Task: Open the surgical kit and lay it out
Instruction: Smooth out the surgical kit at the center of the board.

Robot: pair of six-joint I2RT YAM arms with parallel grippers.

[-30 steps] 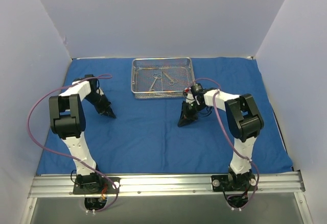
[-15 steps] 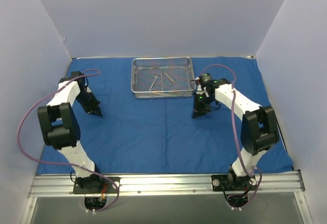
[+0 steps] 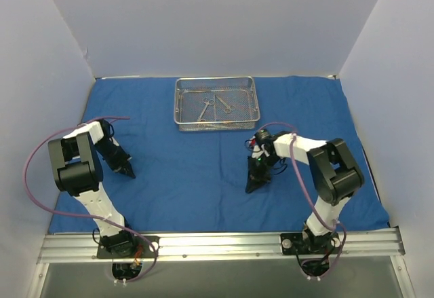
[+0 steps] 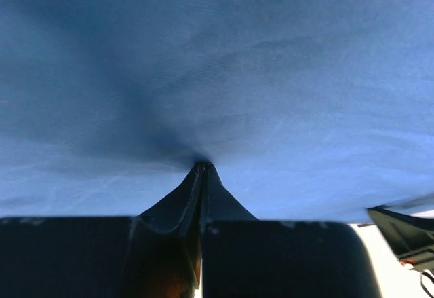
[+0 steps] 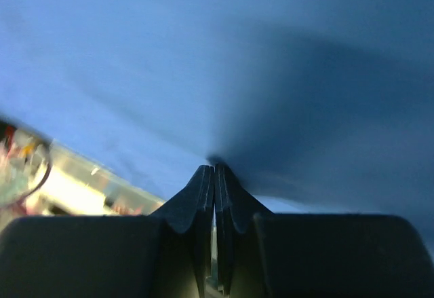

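The kit's cloth [image 3: 203, 176], a soft royal-blue weave, lies spread flat. At its far middle sits the rectangular silver mesh tray [image 3: 217, 126], holding thin steel instruments [image 3: 203, 110]. The left gripper [image 3: 130, 173] and right gripper [image 3: 251, 189] are closed, holding nothing.

The left gripper [image 3: 129, 173], closed and empty over the blue cloth [image 3: 196, 182], has drawn nearer the arm bases. The right gripper [image 3: 251, 189] has too.

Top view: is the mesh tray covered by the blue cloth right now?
No, the mesh tray sits uncovered on top of the spread blue cloth, with the steel instruments plainly visible inside it.
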